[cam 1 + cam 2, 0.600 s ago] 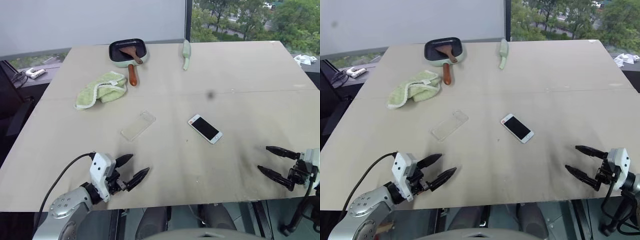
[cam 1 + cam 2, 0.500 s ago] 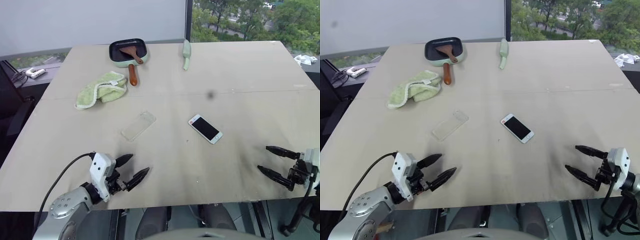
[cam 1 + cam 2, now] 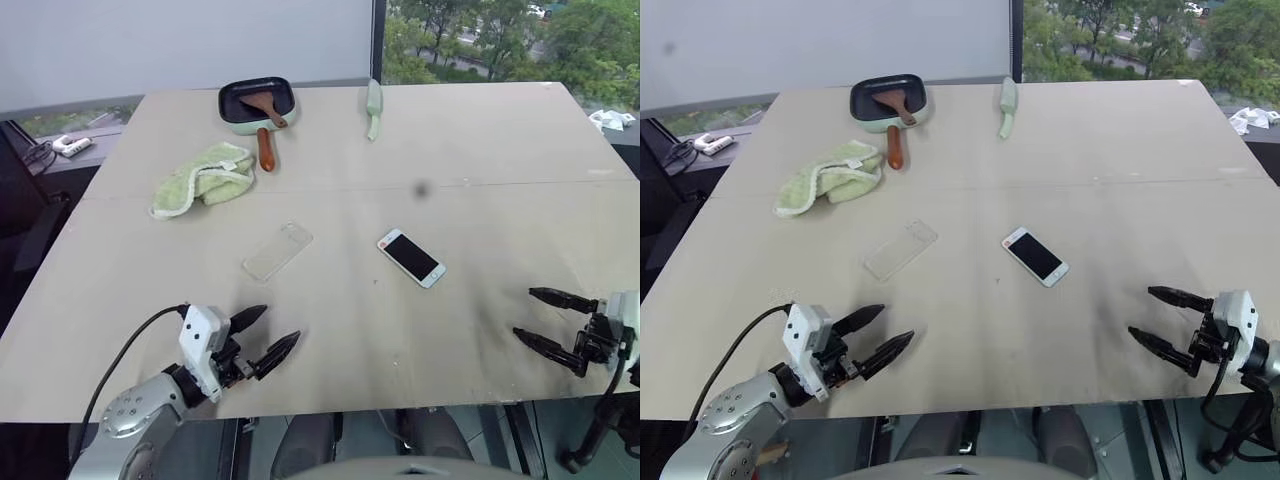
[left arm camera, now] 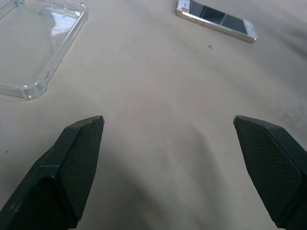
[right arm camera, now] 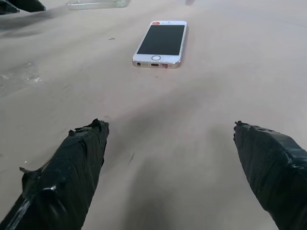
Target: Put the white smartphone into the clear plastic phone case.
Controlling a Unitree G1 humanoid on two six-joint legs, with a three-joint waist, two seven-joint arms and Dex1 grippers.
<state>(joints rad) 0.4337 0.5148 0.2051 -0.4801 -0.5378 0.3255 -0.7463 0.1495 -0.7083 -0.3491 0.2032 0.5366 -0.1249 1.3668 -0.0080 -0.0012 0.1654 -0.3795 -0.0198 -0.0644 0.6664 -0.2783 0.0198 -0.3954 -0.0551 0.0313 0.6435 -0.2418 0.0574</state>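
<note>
The white smartphone [image 3: 411, 258] lies face up, screen black, near the middle of the tan table [image 3: 500, 160]; it also shows in the right wrist view [image 5: 160, 43]. The clear plastic phone case [image 3: 277, 251] lies flat to the phone's left, open side up [image 4: 33, 48]. My left gripper [image 3: 262, 336] hovers open over the table's near left edge, short of the case. My right gripper [image 3: 535, 314] stands open at the near right edge, apart from the phone. Nothing sits between either pair of fingers.
At the far side rest a small pan [image 3: 256, 104] with a wooden spatula, a green towel [image 3: 203, 177] and a pale green utensil [image 3: 373, 108]. The table's front edge runs just behind both grippers.
</note>
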